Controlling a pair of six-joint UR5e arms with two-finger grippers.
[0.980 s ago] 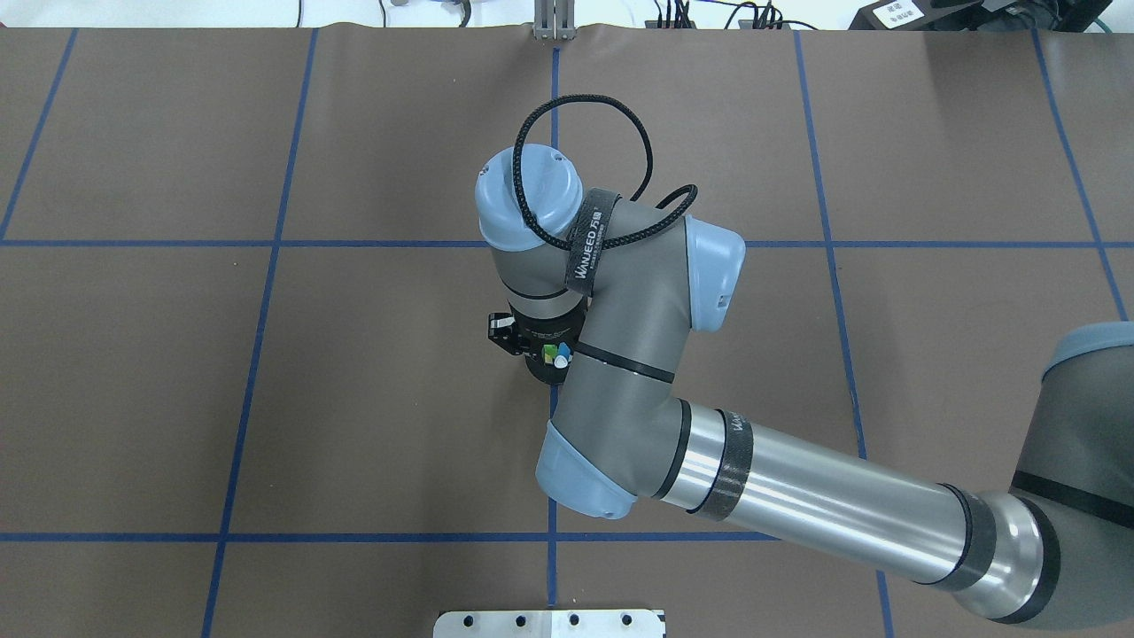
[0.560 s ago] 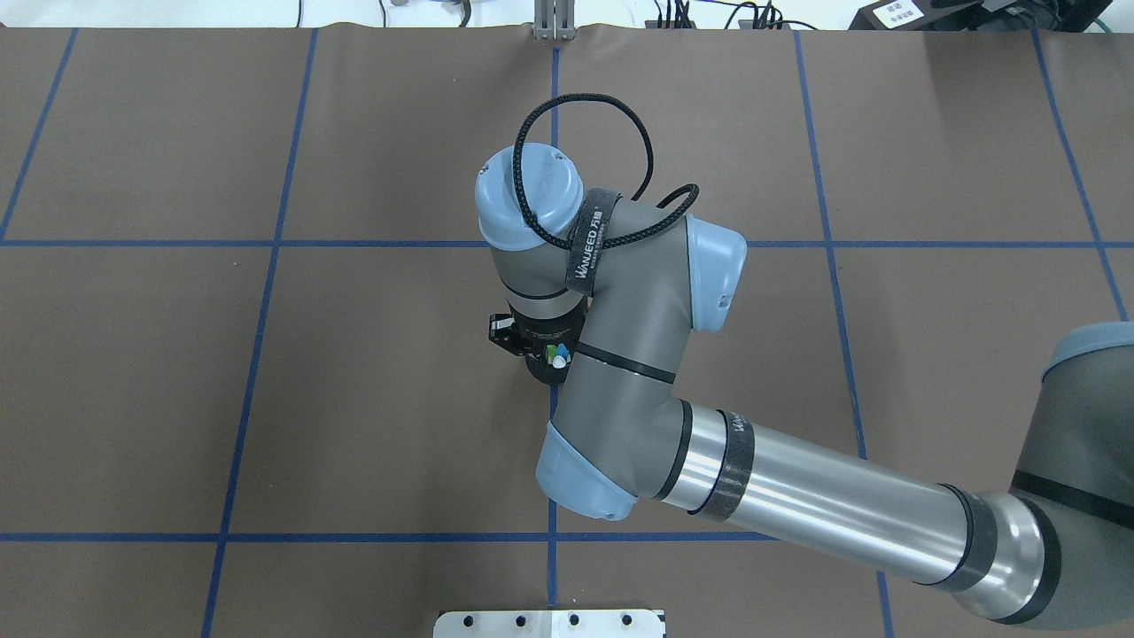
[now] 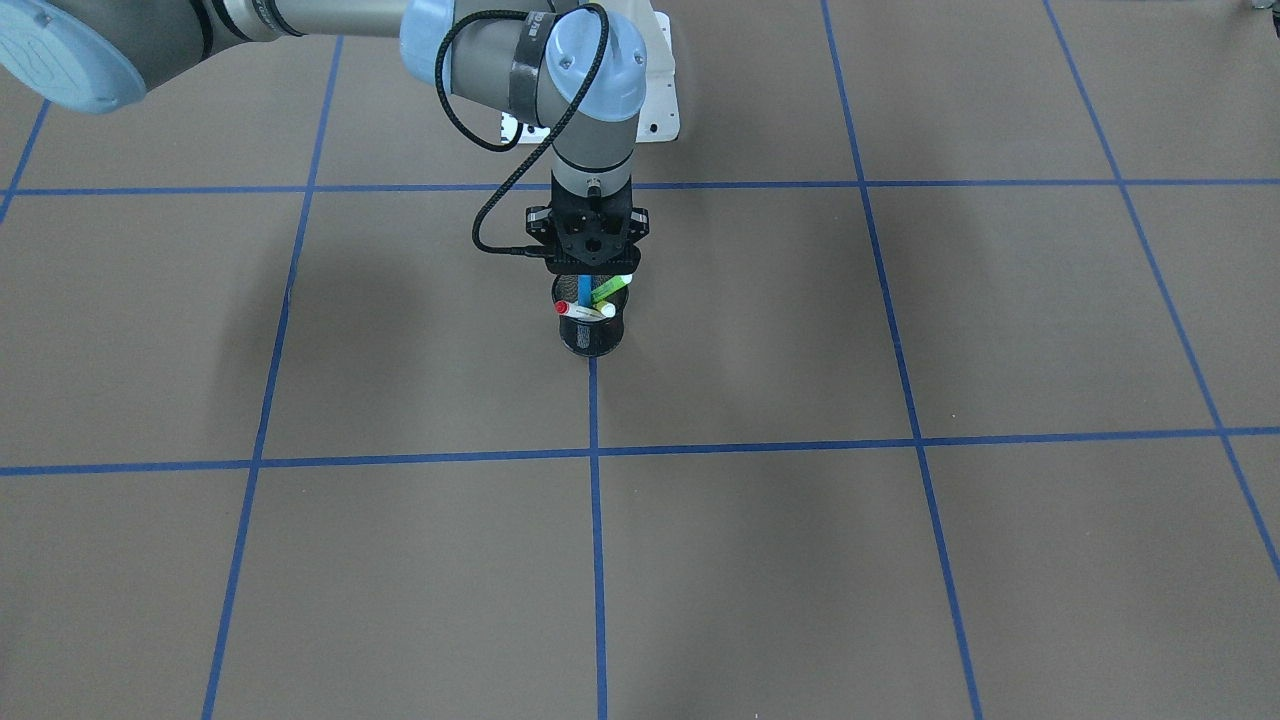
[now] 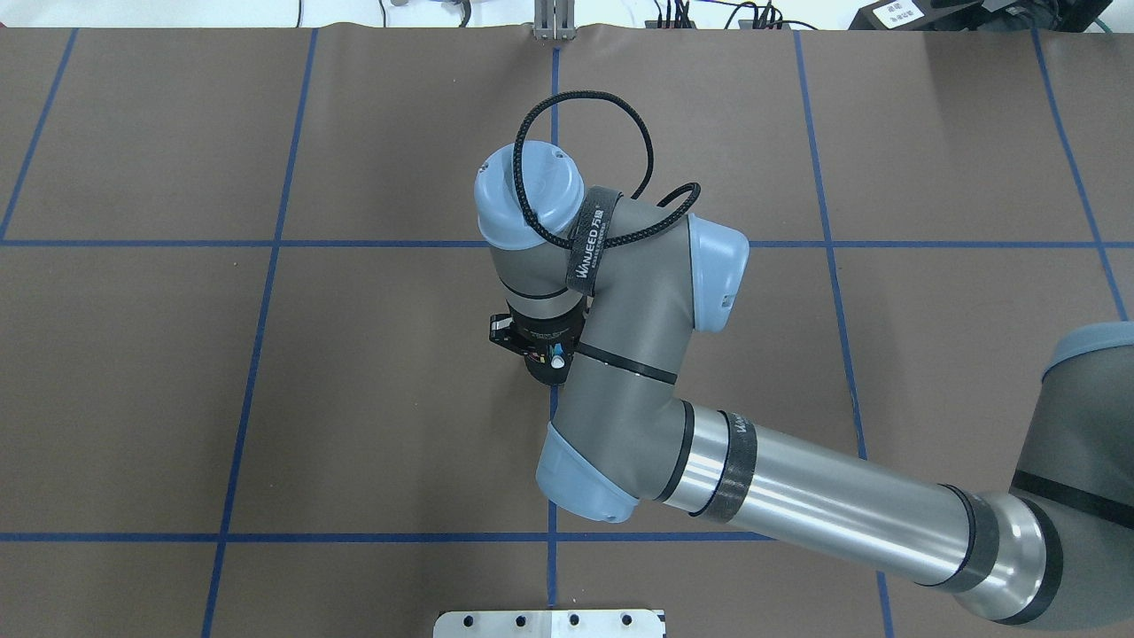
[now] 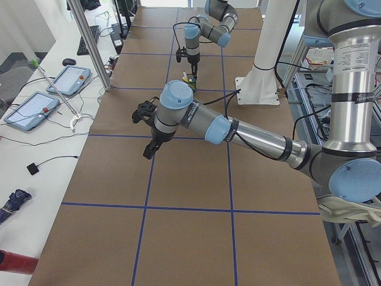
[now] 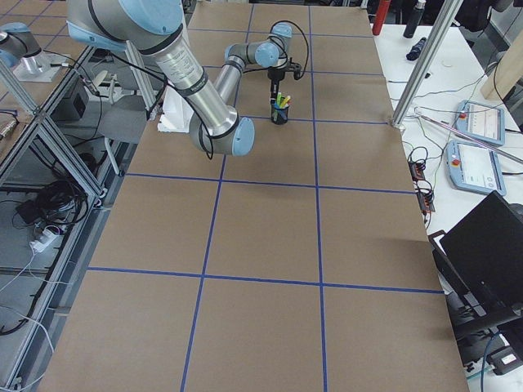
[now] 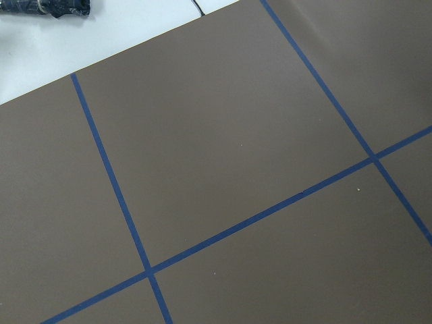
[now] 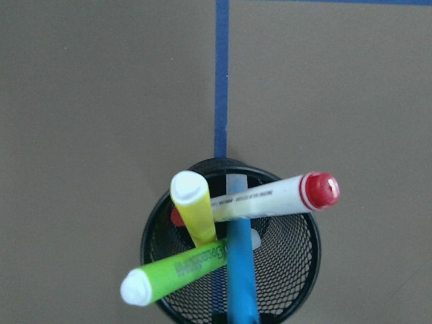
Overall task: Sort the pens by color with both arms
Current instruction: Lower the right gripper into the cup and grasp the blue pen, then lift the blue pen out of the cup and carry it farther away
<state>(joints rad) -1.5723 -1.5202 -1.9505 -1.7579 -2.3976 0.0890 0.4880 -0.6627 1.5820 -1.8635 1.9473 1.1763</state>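
Note:
A black mesh cup (image 3: 592, 335) stands on the centre tape line and holds all the pens. In the right wrist view the yellow pen (image 8: 192, 206), the white pen with red cap (image 8: 270, 198), the light green pen (image 8: 177, 270) and the blue pen (image 8: 239, 277) lean in the cup (image 8: 304, 270). My right gripper (image 3: 590, 278) hangs straight over the cup, at the pen tops; its fingers are closed on the blue pen. My left gripper (image 5: 149, 149) shows only in the exterior left view, above bare mat far from the cup (image 5: 190, 78).
The brown mat carries a blue tape grid. The white pedestal base (image 4: 549, 623) sits at the robot's edge. A metal post (image 5: 89, 47) and tablets stand on the white bench beside the table. A dark blue bundle (image 7: 47, 7) lies past the mat's edge.
In the overhead view the green and yellow pen tips have slipped out of sight under the right wrist; only one white tip still shows. The arm has barely shifted.

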